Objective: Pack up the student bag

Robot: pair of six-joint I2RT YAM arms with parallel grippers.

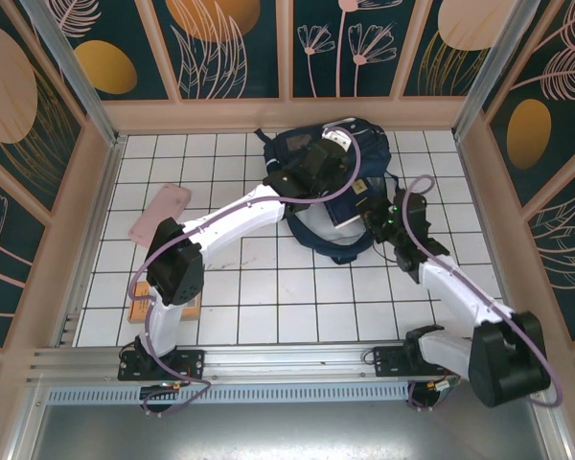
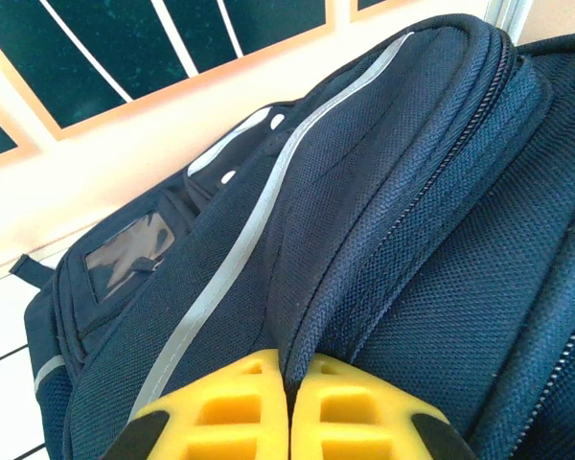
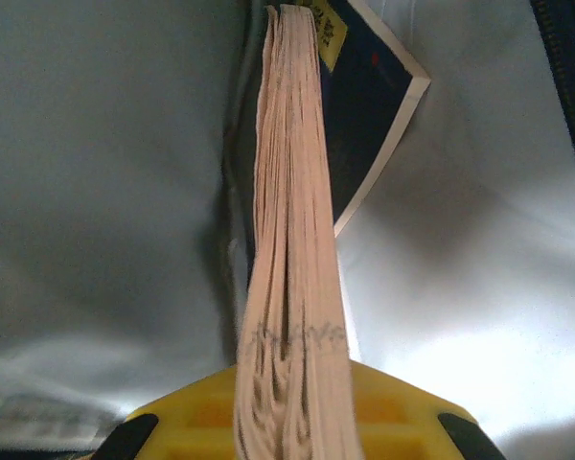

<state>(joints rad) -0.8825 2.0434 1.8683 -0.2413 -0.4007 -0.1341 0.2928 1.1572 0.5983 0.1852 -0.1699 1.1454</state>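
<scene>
Lengthwise, the book (image 3: pixel 292 240) clamped in the right gripper (image 3: pixel 292 407) points straight into the open mouth of the bag (image 1: pixel 374 144), which lies at the table's (image 1: pixel 240 278) far middle, its outer fabric pinched by the left gripper (image 2: pixel 289 402).

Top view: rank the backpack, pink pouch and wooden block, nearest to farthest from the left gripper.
1. Backpack: directly under the left gripper, at the back.
2. Pink pouch: out to the left.
3. Wooden block: near left, beside the arm's base.
</scene>
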